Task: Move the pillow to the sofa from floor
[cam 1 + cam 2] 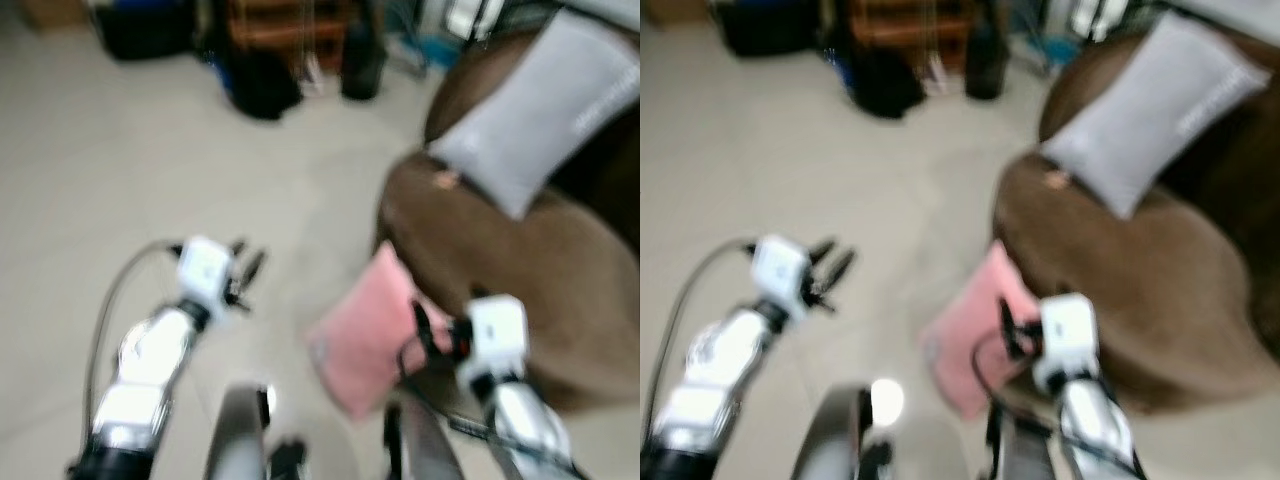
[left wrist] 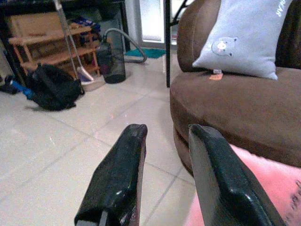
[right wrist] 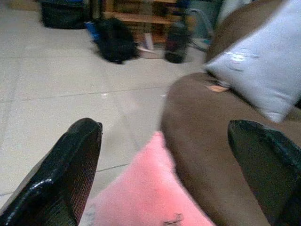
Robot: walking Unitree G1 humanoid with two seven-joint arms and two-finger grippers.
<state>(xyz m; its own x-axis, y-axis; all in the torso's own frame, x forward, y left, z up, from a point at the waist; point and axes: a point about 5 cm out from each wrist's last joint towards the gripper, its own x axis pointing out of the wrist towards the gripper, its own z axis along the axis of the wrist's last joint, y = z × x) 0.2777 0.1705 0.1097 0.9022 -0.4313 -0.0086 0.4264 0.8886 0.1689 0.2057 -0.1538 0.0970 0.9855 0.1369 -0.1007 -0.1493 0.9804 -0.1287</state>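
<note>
On my left, the left pincer (image 1: 245,270) hangs over bare tiled floor (image 1: 130,170), well apart from the sofa. In the left wrist view its 2 black fingers (image 2: 117,183) stand a narrow gap apart with nothing between them, so I read it as slightly spread and not pinching anything.

At the far edge of the floor I see a black backpack (image 2: 51,92), a dark cylindrical vacuum cleaner (image 2: 113,61) with a grey hose, and wooden shelves (image 2: 47,44) behind them. The head views are blurred, so finer detail there is lost to me.

Toward the middle lies the pink pillow (image 1: 365,335), the thing I am after. It is on the floor, tilted up against the front edge of the brown sofa (image 1: 500,260) and touching its base.

The right pincer (image 1: 425,335) is just at the pillow's right side, near the sofa's front. In the right wrist view its 2 fingers (image 3: 66,174) are spread wide, with the pillow and the sofa front seen between them; I cannot tell whether either finger touches the pillow.

On the right, a light grey pillow (image 1: 540,110) with a small bear print leans against the sofa's backrest, and a small orange tag (image 2: 216,76) rests on the seat just beside it.
</note>
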